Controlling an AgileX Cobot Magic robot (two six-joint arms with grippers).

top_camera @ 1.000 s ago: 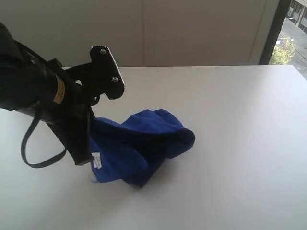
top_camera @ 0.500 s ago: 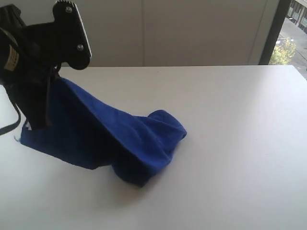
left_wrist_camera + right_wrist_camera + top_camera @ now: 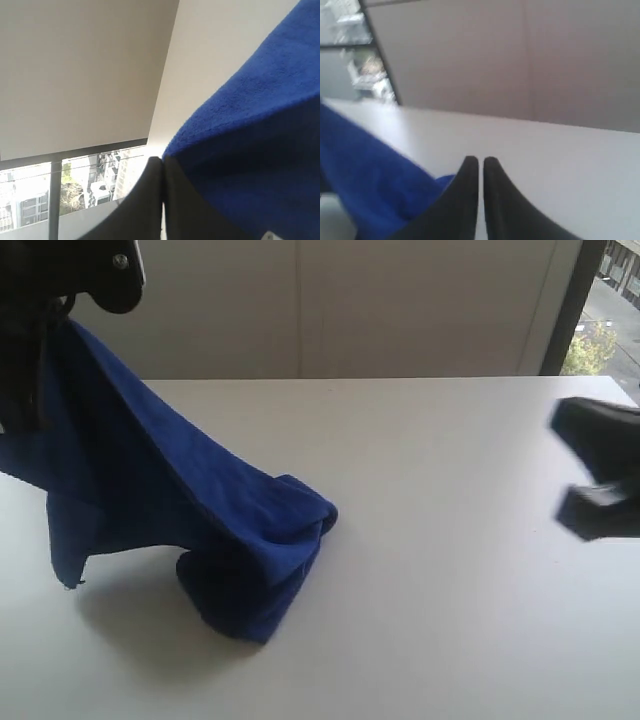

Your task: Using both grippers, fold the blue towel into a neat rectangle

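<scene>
The blue towel (image 3: 200, 500) hangs from my left gripper (image 3: 30, 360), which is high at the far left of the exterior view. One end is lifted; the other end rests bunched on the white table (image 3: 450, 620). In the left wrist view the black fingertips (image 3: 162, 159) are pressed together, with the towel (image 3: 250, 125) draped from one side of them. My right gripper (image 3: 585, 470) shows blurred at the right edge, above the table and well apart from the towel. Its fingers (image 3: 481, 160) stand almost touching with nothing between them, and the towel (image 3: 365, 170) lies beyond.
A pale wall (image 3: 350, 300) runs along the table's far edge. A dark window frame (image 3: 570, 300) with buildings and trees outside stands at the back right.
My left gripper has risen up and to the left, pulling the towel from a heap into a long hanging sheet. The right gripper has come into view from the right.
</scene>
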